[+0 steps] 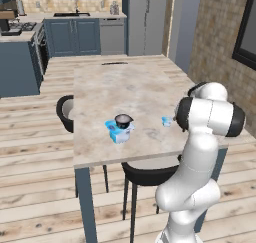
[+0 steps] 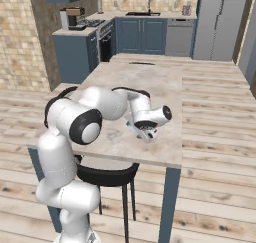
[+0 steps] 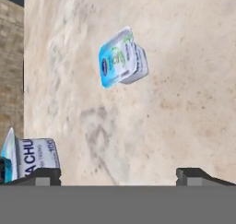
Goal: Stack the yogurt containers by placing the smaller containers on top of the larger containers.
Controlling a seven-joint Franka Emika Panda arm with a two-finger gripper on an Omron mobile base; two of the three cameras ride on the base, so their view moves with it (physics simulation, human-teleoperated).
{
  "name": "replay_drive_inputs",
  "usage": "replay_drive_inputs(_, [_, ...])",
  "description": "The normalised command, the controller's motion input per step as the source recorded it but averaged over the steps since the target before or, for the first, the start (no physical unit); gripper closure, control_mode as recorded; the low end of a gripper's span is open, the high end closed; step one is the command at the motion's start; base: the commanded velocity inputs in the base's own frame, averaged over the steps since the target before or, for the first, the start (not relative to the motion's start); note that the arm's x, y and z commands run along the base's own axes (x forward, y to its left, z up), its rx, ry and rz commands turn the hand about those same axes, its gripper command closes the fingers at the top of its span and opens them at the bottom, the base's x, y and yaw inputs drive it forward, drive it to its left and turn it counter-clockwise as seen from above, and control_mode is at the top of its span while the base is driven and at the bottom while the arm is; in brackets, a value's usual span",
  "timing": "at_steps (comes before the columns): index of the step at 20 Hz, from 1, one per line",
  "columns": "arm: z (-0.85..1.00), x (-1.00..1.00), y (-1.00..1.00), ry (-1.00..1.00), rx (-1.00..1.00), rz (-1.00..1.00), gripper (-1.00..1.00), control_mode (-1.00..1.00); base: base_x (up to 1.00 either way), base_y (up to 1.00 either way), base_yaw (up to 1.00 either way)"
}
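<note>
light-blue, the tiny cup [image 3: 120,58] lies ahead of the hand [image 3: 118,174] in the hand view, up the middle and a touch left of centre, apart from the fingertips [image 3: 191,174] with bare table [image 3: 184,103] between. it shows its printed lid and a pale side, so it seems upright rather than tipped on its side, long axis running roughly along the line of reach; i judge the hand must travel forward and square up to it. in the left base view the same tiny cup [image 1: 167,120] sits near the right edge of the table, well apart from the wide blue tub [image 1: 118,132], which already carries the dark round cup [image 1: 123,120] on top. the tub's corner [image 3: 30,158] shows just beside the left fingertip in the hand view. the hand is spread fully wide and grips nothing. the little cup is the one not yet stacked.
</note>
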Motion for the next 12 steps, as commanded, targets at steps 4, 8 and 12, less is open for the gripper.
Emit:
replay_drive_inputs(4, [-0.07, 0.27, -0.07, -0.09, 0.0, 0.09, -1.0, -1.0, 0.0, 0.0, 0.0])
replay_drive_inputs(8, [-0.09, 0.25, 0.0, -0.08, 0.0, 0.06, -1.0, -1.0, 0.0, 0.0, 0.0])
replay_drive_inputs(12, [-0.11, 0.29, 0.0, -0.03, 0.0, 0.04, -1.0, -1.0, 0.0, 0.0, 0.0])
